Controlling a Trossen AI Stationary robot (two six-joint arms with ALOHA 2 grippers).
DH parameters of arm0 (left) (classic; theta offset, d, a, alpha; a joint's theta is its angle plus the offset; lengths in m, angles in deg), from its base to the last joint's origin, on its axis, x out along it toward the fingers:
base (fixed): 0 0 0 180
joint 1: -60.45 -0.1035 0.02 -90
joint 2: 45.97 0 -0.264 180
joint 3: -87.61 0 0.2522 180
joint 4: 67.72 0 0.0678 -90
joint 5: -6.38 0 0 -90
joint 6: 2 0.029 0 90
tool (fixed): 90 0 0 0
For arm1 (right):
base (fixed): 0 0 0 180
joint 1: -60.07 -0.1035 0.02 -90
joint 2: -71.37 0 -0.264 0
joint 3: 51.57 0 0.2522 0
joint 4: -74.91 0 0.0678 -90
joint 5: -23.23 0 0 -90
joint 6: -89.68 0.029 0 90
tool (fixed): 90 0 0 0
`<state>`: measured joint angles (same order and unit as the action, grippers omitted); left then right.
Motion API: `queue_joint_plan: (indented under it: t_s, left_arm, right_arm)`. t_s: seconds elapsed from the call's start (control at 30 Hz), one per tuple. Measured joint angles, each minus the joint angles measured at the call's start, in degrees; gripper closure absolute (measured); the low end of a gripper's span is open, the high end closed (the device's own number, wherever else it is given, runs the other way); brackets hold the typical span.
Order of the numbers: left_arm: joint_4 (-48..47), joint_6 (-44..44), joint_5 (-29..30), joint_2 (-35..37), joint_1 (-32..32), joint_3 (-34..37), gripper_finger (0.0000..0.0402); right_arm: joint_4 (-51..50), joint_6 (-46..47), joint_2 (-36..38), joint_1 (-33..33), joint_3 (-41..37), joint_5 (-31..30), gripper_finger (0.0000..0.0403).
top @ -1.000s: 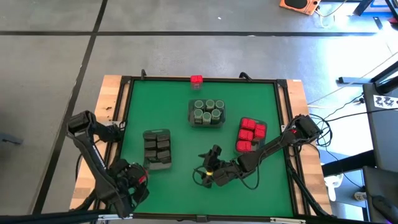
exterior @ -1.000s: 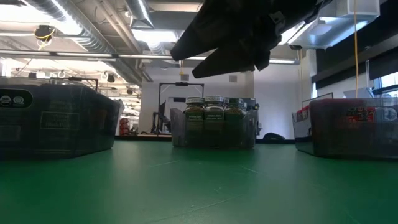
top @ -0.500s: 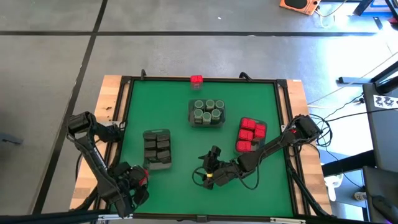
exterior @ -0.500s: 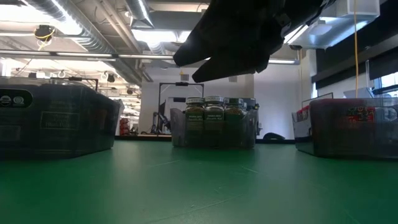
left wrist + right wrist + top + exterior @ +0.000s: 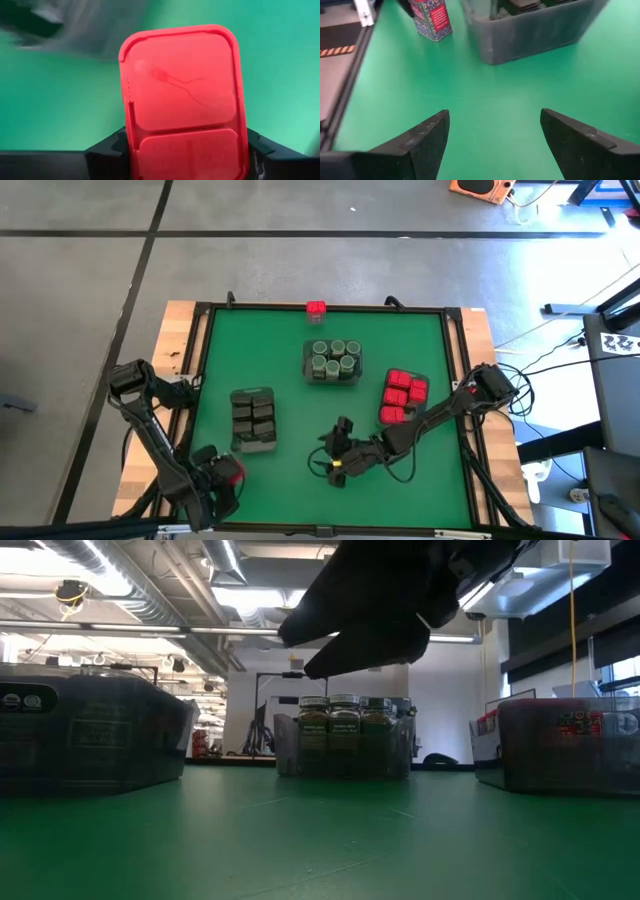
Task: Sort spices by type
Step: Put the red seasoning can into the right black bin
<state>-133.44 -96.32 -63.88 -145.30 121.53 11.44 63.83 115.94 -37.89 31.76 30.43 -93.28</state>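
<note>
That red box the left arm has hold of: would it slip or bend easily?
The red box looks like stiff moulded plastic, so it probably won't bend. Its smooth lid may be slippery. The left gripper holds only its lower end, so it might pivot.

**Two dark arms, a few bright accents**

Both arms are built of black, boxy links joined by rounded joints. The left arm (image 5: 150,420) carries a small red patch near its wrist; the right arm (image 5: 440,415) shows a yellow-green spot by its wrist and thin black cables looping beside it. The right fingers (image 5: 420,140) are matte black wedges tapering to blunt tips. The left fingers (image 5: 107,150) are black and angular.
</note>
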Motion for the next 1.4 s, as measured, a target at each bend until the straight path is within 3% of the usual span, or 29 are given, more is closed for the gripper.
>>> queue_joint_plan:
  t_s: [0.3,0.53,0.77,1.07,1.4]
  left_arm:
    - [11.3,9.1,2.7,0.0,-3.3,-3.8,0.0205]
    - [12.4,21.4,3.5,-0.7,-10.7,-8.1,0.0205]
    - [12.7,35.7,3.5,-7.1,-17.5,-17.9,0.0204]
    - [16.1,50.9,3.4,-18.7,-24.1,-29.2,0.0203]
    - [22.7,62.1,-0.3,-23.4,-30.4,-30.2,0.0202]
  right_arm:
    - [-5.3,-3.8,5.8,-7.8,0.0,0.7,0.0091]
    - [-9.0,-3.7,6.7,-13.4,0.0,-1.0,0.0091]
    - [-13.4,-0.5,7.0,-17.4,0.0,-5.2,0.0091]
    - [-28.3,12.1,10.0,-23.7,0.0,-13.1,0.0091]
    - [-40.8,29.2,10.1,-28.1,0.0,-18.2,0.0091]
